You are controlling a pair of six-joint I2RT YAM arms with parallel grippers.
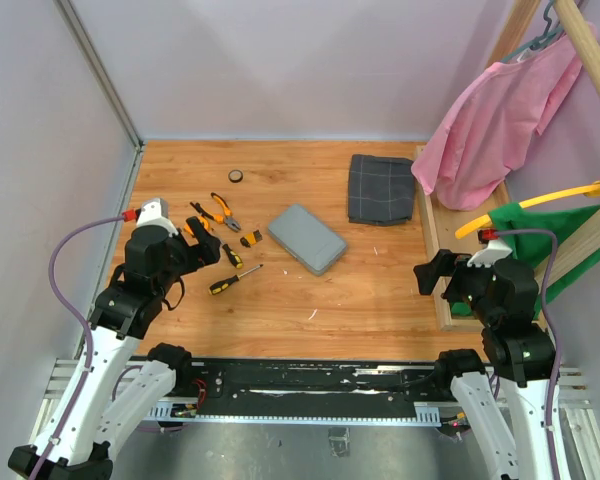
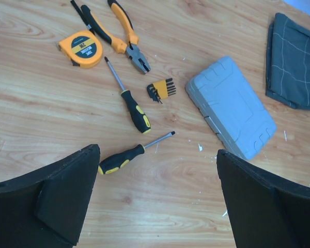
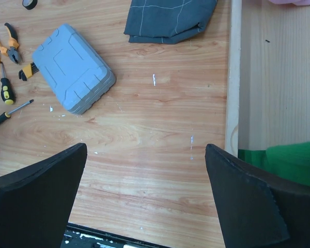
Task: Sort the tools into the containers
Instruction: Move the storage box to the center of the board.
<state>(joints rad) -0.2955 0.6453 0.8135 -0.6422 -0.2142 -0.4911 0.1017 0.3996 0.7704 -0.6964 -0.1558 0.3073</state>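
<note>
1. Fingers [image 2: 67,201] of left gripper [image 2: 157,150] spread wide, nothing between them; right gripper [image 3: 144,147] likewise wide open and empty, hanging over bare table [image 3: 144,124]
2. Tool case [image 2: 230,106] lies flat with lid shut, just right of the tools and touching none; folded cloth [image 2: 294,62] beyond it
3. Tools loose on the wood at left: tape measure [image 2: 82,48], pliers [image 2: 113,36], hex key set [image 2: 163,89], long screwdriver [image 2: 129,101]; short screwdriver [image 2: 129,155] lies nearest the left jaws
4. Judgement: nothing can be sorted until the lid is up, so opening comes first. Right arm has the clear approach. Left could steady the case
5. Hinge side cannot be told from above, so find the seam before lifting
6. Risk: a light case on smooth wood may slide or spin under a one-sided push. Press down, lift slowly, and keep it off the hex keys
</note>
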